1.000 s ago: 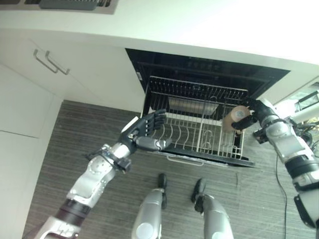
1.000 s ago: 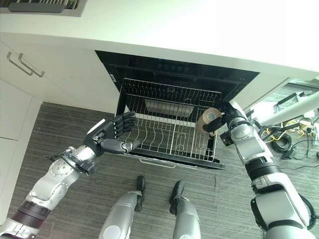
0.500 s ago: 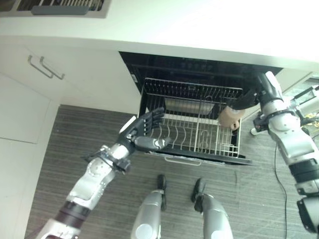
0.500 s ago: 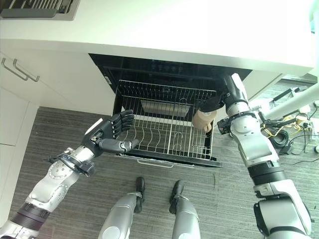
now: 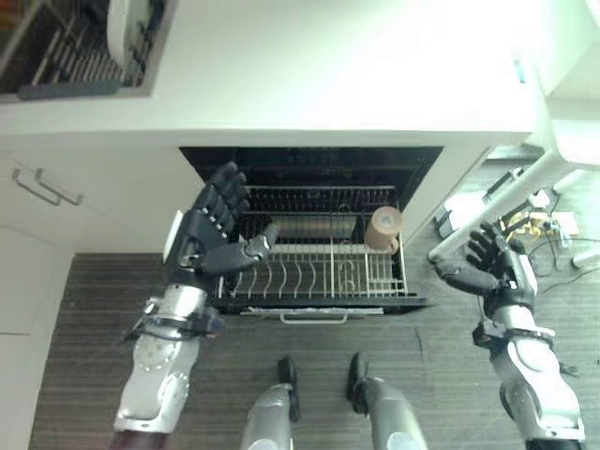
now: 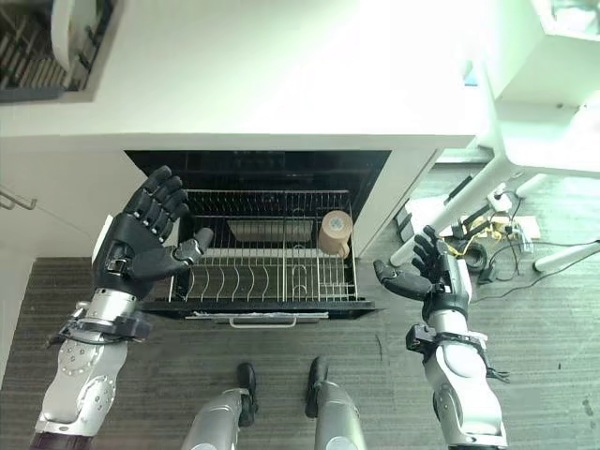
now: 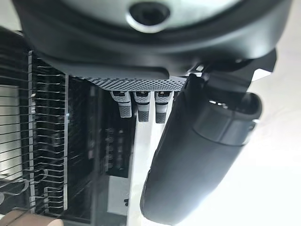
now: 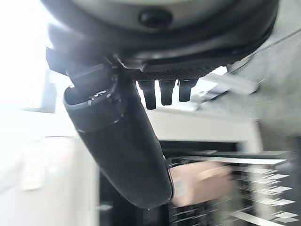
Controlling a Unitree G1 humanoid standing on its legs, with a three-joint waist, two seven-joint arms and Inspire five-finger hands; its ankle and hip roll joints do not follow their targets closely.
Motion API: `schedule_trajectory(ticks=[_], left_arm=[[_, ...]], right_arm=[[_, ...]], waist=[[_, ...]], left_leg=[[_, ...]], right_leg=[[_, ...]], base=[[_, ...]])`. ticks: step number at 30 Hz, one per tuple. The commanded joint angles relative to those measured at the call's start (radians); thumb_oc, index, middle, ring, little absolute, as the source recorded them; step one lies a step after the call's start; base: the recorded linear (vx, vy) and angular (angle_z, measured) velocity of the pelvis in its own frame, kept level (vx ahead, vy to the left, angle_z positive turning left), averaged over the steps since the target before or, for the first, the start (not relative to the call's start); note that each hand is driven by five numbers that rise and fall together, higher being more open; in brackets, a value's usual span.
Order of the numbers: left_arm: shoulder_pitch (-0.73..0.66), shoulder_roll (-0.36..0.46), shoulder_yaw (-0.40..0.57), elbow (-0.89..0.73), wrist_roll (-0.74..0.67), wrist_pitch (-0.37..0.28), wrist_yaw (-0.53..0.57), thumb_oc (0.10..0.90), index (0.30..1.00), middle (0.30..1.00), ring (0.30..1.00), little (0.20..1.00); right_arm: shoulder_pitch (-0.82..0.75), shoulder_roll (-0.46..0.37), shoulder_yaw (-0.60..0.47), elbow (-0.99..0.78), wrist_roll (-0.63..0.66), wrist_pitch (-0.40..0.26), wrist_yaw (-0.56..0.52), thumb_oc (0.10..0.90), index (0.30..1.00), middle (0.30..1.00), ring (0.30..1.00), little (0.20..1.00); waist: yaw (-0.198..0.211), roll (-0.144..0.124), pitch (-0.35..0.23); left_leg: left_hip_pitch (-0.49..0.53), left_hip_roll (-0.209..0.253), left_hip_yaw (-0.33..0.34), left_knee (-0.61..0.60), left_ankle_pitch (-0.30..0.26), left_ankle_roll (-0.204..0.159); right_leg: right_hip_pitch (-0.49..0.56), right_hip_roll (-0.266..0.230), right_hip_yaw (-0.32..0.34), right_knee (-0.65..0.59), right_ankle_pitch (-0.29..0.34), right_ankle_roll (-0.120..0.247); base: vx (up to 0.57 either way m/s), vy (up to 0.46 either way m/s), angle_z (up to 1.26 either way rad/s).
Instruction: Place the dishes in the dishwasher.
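Left eye view, tan cup in dishwasher rack

The right hand is no longer gripping the tan cup; it is now hanging open at the right of the frame, well apart from the rack, while the cup is sitting in the rack's right rear corner. The left hand is lifting from lower left of the rack to its left edge, fingers spread.
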Motion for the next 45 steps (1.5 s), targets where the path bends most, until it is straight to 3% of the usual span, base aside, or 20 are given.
schedule_trajectory(ticks=[1,6,10,22,23,30,34,35,37,38,39,41,43,45], left_arm=[[-0.002,-0.003,0.013,-0.086,0.002,-0.174,0.043,0.800,0.900,0.900,0.900,0.900],[0.049,-0.018,0.058,-0.078,0.014,-0.222,0.080,0.800,0.900,0.900,0.900,0.900],[0.095,-0.019,0.077,-0.059,0.032,-0.261,0.081,0.800,0.900,0.900,0.900,0.900],[0.081,-0.011,0.074,-0.022,0.019,-0.218,0.035,0.800,0.900,0.900,0.900,0.900],[0.061,-0.011,0.042,-0.044,0.026,-0.172,-0.016,0.800,0.900,0.900,0.900,0.900],[0.079,-0.015,0.058,-0.047,-0.085,-0.151,-0.059,0.800,0.900,0.900,0.900,0.900],[0.085,-0.022,0.069,-0.058,-0.111,-0.159,-0.076,0.800,0.900,0.900,0.900,0.900],[0.073,-0.029,0.054,-0.073,-0.128,-0.165,-0.082,0.800,0.900,0.900,0.900,0.900],[0.067,-0.035,0.049,-0.079,-0.134,-0.159,-0.079,0.800,0.900,0.900,0.900,0.900],[0.057,-0.044,0.039,-0.082,-0.140,-0.154,-0.069,0.800,0.900,0.900,0.900,0.900],[0.067,-0.046,0.041,-0.085,-0.138,-0.164,-0.068,0.800,0.900,0.900,0.900,0.900],[0.097,-0.040,0.057,-0.097,-0.144,-0.185,-0.062,0.800,0.900,0.900,0.900,0.900],[0.117,-0.042,0.069,-0.101,-0.131,-0.214,-0.040,0.800,0.900,0.900,0.900,0.900],[0.110,-0.044,0.067,-0.082,-0.113,-0.242,-0.042,0.800,0.900,0.900,0.900,0.900]], right_arm=[[-0.037,-0.029,-0.025,-0.139,0.069,-0.215,0.064,0.800,0.900,0.900,0.900,0.900],[0.000,-0.002,-0.028,-0.185,0.094,-0.319,0.137,0.800,0.900,0.900,0.900,0.900],[0.044,0.004,-0.026,-0.194,0.117,-0.365,0.176,0.800,0.900,0.900,0.900,0.900],[0.040,-0.010,-0.031,-0.179,0.099,-0.346,0.223,0.800,0.900,0.900,0.900,0.900],[0.039,-0.052,-0.023,-0.179,0.092,-0.402,0.299,0.800,0.900,0.900,0.900,0.900],[0.057,-0.039,-0.009,-0.170,0.101,-0.395,0.284,0.800,0.900,0.900,0.900,0.900],[0.052,-0.051,-0.014,-0.171,0.113,-0.391,0.267,0.800,0.900,0.900,0.900,0.900],[0.040,-0.068,-0.023,-0.164,0.087,-0.392,0.241,0.800,0.900,0.900,0.900,0.900],[0.030,-0.078,-0.030,-0.167,0.082,-0.379,0.224,0.800,0.900,0.900,0.900,0.900],[0.004,-0.092,-0.037,-0.160,0.090,-0.358,0.218,0.800,0.900,0.900,0.900,0.900],[0.001,-0.094,-0.043,-0.162,0.096,-0.352,0.234,0.800,0.900,0.900,0.900,0.900],[0.018,-0.102,-0.062,-0.174,0.122,-0.347,0.270,0.800,0.900,0.900,0.900,0.900],[0.030,-0.108,-0.078,-0.188,0.195,-0.330,0.308,0.800,0.900,0.900,0.900,0.900],[0.026,-0.109,-0.079,-0.191,0.176,-0.315,0.299,0.800,0.900,0.900,0.900,0.900]], waist=[[0.012,0.008,-0.124],[0.017,0.009,-0.166],[0.015,0.009,-0.196],[0.009,0.009,-0.250],[0.023,-0.021,-0.251],[0.025,-0.016,-0.258],[0.030,-0.037,-0.245],[0.029,-0.061,-0.205],[0.021,-0.060,-0.198],[0.009,-0.058,-0.195],[0.005,-0.051,-0.198],[0.004,-0.028,-0.209],[0.001,-0.007,-0.227],[-0.001,0.003,-0.231]], left_leg=[[0.050,0.074,-0.023,0.010,-0.087,-0.028],[0.067,0.077,-0.020,0.010,-0.093,-0.035],[0.076,0.076,-0.016,0.010,-0.094,-0.043],[0.128,0.073,0.000,0.010,-0.126,-0.034],[0.120,-0.090,0.057,0.010,-0.175,0.086],[0.128,-0.095,0.052,0.010,-0.169,0.080],[0.165,-0.131,0.119,0.010,-0.138,0.067],[0.111,-0.113,0.148,0.160,-0.031,-0.008],[0.087,-0.068,0.147,0.187,-0.009,-0.027],[0.109,-0.002,0.156,0.122,-0.014,-0.025],[0.148,0.037,0.135,0.026,-0.006,-0.029],[0.115,0.110,0.070,0.010,-0.026,-0.038],[0.066,0.190,-0.034,0.010,-0.029,-0.078],[0.063,0.201,-0.055,0.010,-0.033,-0.099]], right_leg=[[0.056,-0.043,0.049,-0.021,-0.078,0.108],[0.077,-0.039,0.048,-0.021,-0.093,0.102],[0.093,-0.038,0.052,-0.021,-0.104,0.101],[0.140,-0.046,0.049,-0.021,-0.127,0.106],[0.160,0.069,0.037,-0.021,-0.156,0.055],[0.143,0.063,0.033,-0.021,-0.148,0.055],[0.146,0.019,0.027,-0.021,-0.145,0.041],[0.162,-0.031,0.013,-0.021,-0.142,0.024],[0.163,-0.040,0.002,-0.021,-0.136,0.023],[0.164,-0.048,0.010,-0.021,-0.129,0.029],[0.166,-0.046,0.029,-0.021,-0.132,0.039],[0.152,-0.033,0.062,-0.021,-0.130,0.054],[0.134,-0.033,0.107,-0.021,-0.135,0.080],[0.129,-0.061,0.116,-0.021,-0.128,0.107]], base=[[0.07,-0.016,0.00],[0.05,-0.001,0.00],[0.01,0.024,-0.01],[0.03,0.027,-0.05],[0.03,-0.055,-0.02],[-0.03,-0.148,0.00],[-0.01,-0.143,0.05],[-0.07,-0.070,0.11],[-0.07,0.136,0.49],[0.01,0.425,0.64],[0.03,0.551,0.54],[0.03,0.466,0.20],[0.05,0.558,-0.14],[0.06,0.630,-0.58]])
